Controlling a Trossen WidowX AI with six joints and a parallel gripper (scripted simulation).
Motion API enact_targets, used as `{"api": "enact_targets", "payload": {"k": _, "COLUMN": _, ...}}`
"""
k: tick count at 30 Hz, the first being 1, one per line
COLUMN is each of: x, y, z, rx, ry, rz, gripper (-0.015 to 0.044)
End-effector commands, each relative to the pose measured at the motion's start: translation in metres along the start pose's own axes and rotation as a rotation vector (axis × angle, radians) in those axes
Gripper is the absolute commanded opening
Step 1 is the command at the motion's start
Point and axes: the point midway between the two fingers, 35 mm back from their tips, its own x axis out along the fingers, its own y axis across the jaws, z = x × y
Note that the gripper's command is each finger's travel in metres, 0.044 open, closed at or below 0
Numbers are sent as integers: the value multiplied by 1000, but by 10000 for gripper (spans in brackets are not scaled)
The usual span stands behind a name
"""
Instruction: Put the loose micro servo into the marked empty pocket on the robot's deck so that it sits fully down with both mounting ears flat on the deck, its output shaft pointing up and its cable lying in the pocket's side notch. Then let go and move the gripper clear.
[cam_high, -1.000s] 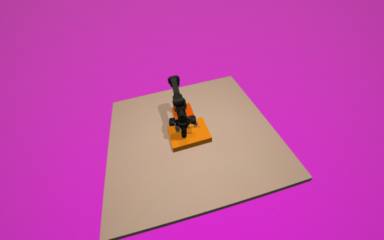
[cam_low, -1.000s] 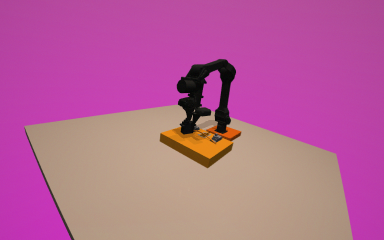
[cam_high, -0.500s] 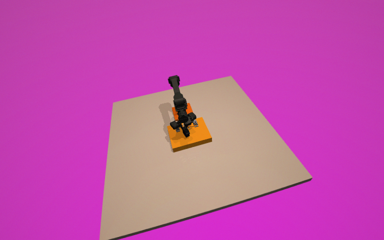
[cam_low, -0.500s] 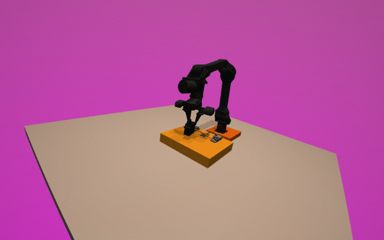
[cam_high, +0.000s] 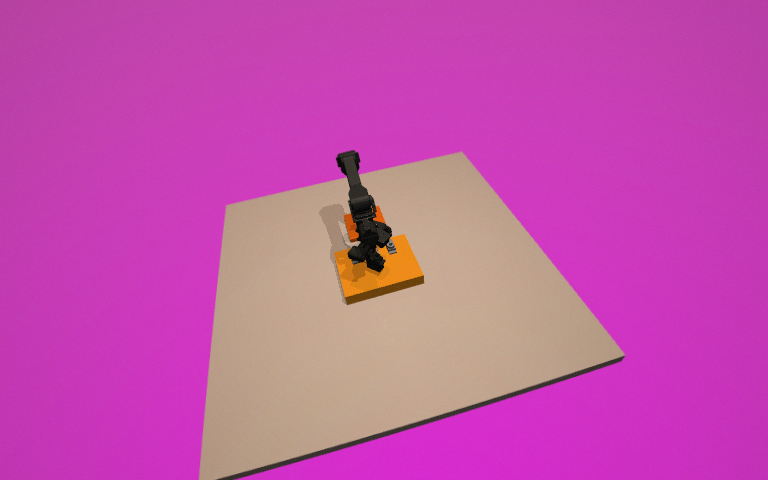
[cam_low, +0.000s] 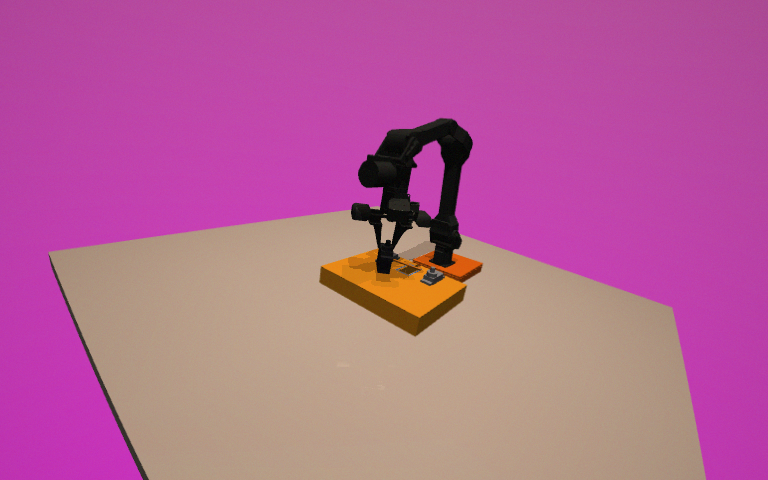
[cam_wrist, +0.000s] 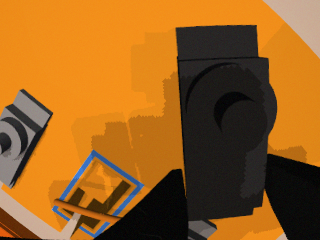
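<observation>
The loose micro servo (cam_high: 375, 262) (cam_low: 384, 266) (cam_wrist: 220, 175) is black and upright, its round output shaft pointing up. My gripper (cam_low: 386, 249) is shut on it, with one finger at each side in the wrist view. The servo hangs a little above the orange deck (cam_high: 404, 268) (cam_low: 419, 302) (cam_wrist: 75, 50), beside the pocket. The empty pocket (cam_low: 408, 270) has a blue outline in the wrist view, low and left of the servo. The orange cable (cam_wrist: 85, 209) passes over the near end of that outline. The cable's root at the servo is hidden by the left finger.
A grey fitted servo (cam_high: 390, 246) (cam_low: 433, 276) (cam_wrist: 31, 114) stands on one side of the pocket. Another grey servo (cam_high: 355, 262) (cam_low: 394, 256) (cam_wrist: 202, 229) is on the other side, partly hidden by the gripper and held servo. The arm's base plate (cam_low: 468, 266) lies behind the deck.
</observation>
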Motion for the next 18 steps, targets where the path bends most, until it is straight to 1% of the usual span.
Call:
{"api": "enact_targets", "payload": {"k": 1, "x": 0, "y": 2, "z": 1, "rx": -114, "ry": -3, "rz": 4, "gripper": 0}}
{"api": "enact_targets", "payload": {"k": 18, "x": 0, "y": 7, "z": 5, "rx": -705, "ry": -5, "rz": 4, "gripper": 0}}
